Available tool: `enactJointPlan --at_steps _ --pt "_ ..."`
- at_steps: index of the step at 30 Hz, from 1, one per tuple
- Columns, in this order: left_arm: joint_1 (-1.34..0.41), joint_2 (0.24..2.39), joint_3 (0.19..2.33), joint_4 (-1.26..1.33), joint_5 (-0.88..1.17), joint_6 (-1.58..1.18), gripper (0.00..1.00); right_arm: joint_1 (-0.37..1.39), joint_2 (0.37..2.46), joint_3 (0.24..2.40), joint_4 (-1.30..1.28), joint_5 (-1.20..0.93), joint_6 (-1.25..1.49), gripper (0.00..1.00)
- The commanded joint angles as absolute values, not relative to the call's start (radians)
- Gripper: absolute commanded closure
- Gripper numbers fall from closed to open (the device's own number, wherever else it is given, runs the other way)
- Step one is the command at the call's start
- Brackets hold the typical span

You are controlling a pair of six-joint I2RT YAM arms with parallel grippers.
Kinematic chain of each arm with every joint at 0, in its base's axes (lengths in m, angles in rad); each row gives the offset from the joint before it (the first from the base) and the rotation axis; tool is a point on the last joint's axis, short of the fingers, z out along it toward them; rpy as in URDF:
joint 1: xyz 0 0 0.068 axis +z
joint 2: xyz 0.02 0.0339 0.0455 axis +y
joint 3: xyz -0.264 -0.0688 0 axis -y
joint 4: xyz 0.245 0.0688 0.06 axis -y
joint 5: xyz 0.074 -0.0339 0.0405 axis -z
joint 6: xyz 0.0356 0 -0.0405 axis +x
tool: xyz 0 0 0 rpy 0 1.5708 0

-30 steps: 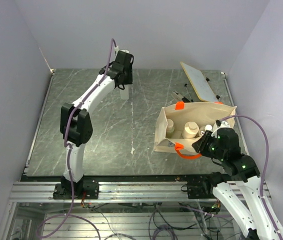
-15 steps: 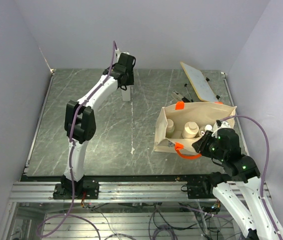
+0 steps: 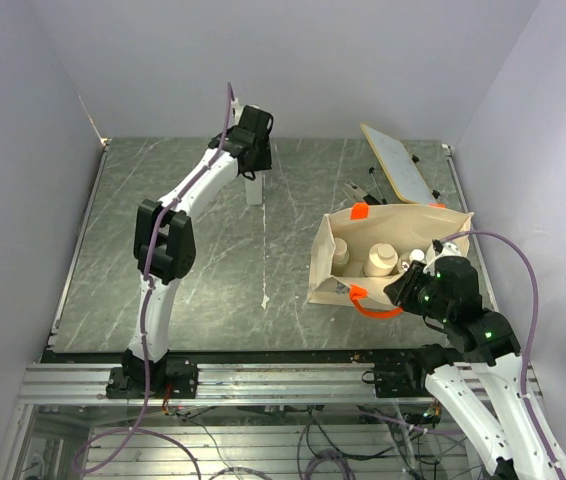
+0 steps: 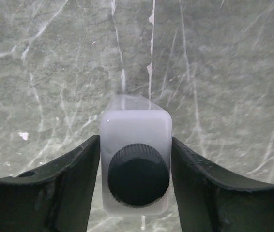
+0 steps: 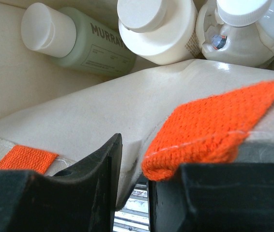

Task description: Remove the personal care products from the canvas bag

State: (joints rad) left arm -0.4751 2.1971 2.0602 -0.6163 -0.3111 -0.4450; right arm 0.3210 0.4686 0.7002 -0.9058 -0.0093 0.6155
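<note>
Left claw (image 4: 135, 145) grips the white bottle (image 4: 135, 126) across its flat sides, judged light, rigid, slick; right claw (image 5: 134, 162) pinches the soft bag (image 5: 79, 121) rim at frame bottom.

— Colours?
— The table (image 3: 213, 270) was grey-green, veined white. The bottle (image 4: 135, 129) was white, its cap (image 4: 138, 175) black. The bag (image 3: 321, 255) was beige, handles (image 5: 209, 125) orange; the green bottle (image 5: 98, 52) had a cream lid (image 5: 47, 29).

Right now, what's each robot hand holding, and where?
Left gripper: white bottle, by its sides. Right gripper: canvas bag, by its rim beside the orange handle.
</note>
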Motion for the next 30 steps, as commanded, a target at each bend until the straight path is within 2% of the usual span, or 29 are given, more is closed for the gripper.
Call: enactJointPlan --at_steps 1,2,3,6,9,13,21,26,30 --pt "-0.483 2.181 2.198 -0.621 -0.353 -0.452 0.2 0.321 0.462 0.695 -0.882 -0.021 0.607 0.75" --pt "-0.483 2.178 2.215 -0.64 -0.351 -0.449 0.13 0.322 0.462 0.695 -0.882 -0.021 0.607 0.75" --pt "-0.483 2.165 2.223 -0.653 -0.347 -0.449 0.09 0.321 0.462 0.695 -0.882 -0.021 0.606 0.75" --pt "-0.483 2.11 2.214 -0.686 -0.333 -0.453 0.06 0.321 0.463 0.695 -0.881 -0.022 0.605 0.75" --pt "-0.485 2.016 2.151 -0.724 -0.298 -0.481 0.08 0.321 0.469 0.693 -0.871 -0.052 0.579 0.74" --pt "-0.531 1.845 1.963 -0.742 -0.243 -0.507 0.09 0.321 0.468 0.703 -0.873 -0.065 0.564 0.73" --pt "-0.829 1.589 1.762 -0.767 -0.304 -0.642 0.13 0.321 0.48 0.695 -0.861 -0.077 0.559 0.73" --pt "-1.071 1.607 1.803 -0.771 -0.429 -0.656 0.16 0.321 0.481 0.693 -0.858 -0.095 0.549 0.74" --pt "-1.212 1.701 1.895 -0.812 -0.511 -0.608 0.24 0.321 0.465 0.696 -0.86 -0.104 0.545 0.74"
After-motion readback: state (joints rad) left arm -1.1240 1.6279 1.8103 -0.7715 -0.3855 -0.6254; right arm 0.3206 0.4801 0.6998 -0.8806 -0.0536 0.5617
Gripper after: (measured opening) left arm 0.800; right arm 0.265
